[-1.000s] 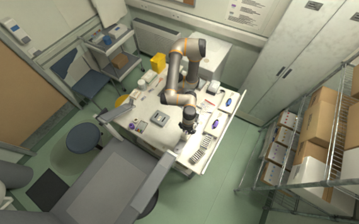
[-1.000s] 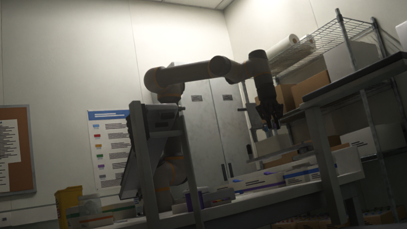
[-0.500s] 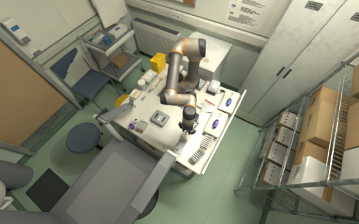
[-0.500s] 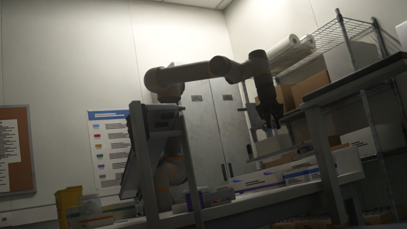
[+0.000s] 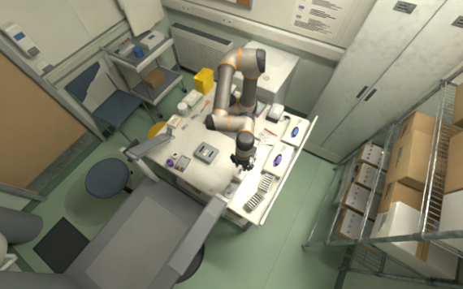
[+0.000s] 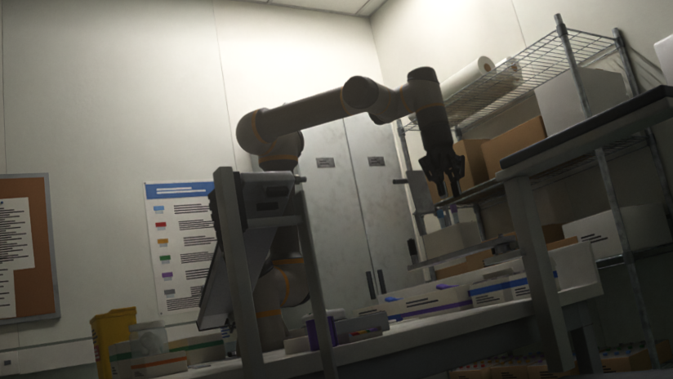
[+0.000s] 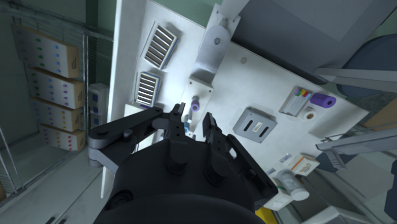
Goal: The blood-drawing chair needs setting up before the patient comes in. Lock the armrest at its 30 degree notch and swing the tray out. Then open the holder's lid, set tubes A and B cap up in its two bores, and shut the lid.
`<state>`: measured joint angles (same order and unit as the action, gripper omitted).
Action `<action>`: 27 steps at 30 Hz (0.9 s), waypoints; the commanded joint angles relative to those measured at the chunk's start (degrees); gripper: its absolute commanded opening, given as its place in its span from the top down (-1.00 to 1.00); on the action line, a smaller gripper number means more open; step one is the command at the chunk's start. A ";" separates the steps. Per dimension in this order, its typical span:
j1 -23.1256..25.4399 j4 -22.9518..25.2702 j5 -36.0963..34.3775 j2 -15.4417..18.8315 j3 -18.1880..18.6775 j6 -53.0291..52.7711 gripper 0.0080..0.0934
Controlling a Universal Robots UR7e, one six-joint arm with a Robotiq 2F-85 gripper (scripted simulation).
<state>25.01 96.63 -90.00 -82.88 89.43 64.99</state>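
Note:
The two tubes stand upright on the swing tray (image 7: 198, 91): one with a purple cap (image 7: 195, 105) and one with a blue cap (image 7: 186, 126), the blue one partly hidden by my fingers. My gripper (image 7: 193, 115) hangs above them, open and holding nothing. The grey holder (image 7: 254, 125) with its two slots sits on the table to the right in the wrist camera, its lid down. The chair's armrest (image 5: 151, 145) stands raised at the table's left corner. From the side camera the gripper (image 5: 242, 162) is over the table's front right part.
The tray's pivot arm (image 7: 211, 53) runs from the chair toward the gripper. Two ribbed racks (image 7: 159, 46) lie by the table's edge. A purple roll (image 7: 322, 100), a tube pack (image 7: 295, 101) and boxes sit around the table. A wire shelf (image 5: 410, 170) with cartons stands beside it.

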 commanded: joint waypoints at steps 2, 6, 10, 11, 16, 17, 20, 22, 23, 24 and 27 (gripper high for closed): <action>0.00 -1.08 0.00 -0.13 -1.01 0.00 0.16; 0.00 -2.36 0.00 -0.20 -2.14 0.00 0.16; 0.00 -2.51 0.00 -0.20 -2.25 0.00 0.16; 0.00 -2.58 0.00 -0.21 -2.33 0.00 0.16; 0.00 -4.34 0.00 -0.32 -4.05 0.00 0.16; 0.00 -5.00 0.00 -0.35 -4.71 0.00 0.16; 0.00 -7.47 0.00 -0.37 -7.19 0.00 0.16; 0.00 -9.38 0.00 -0.32 -9.16 0.00 0.16; 0.00 -10.36 0.00 -0.26 -10.19 0.00 0.16; 0.00 -11.32 0.00 -0.19 -11.22 0.00 0.16; 0.00 -13.95 0.00 0.08 -14.08 0.00 0.16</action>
<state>25.01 82.54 -90.00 -82.78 75.21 64.99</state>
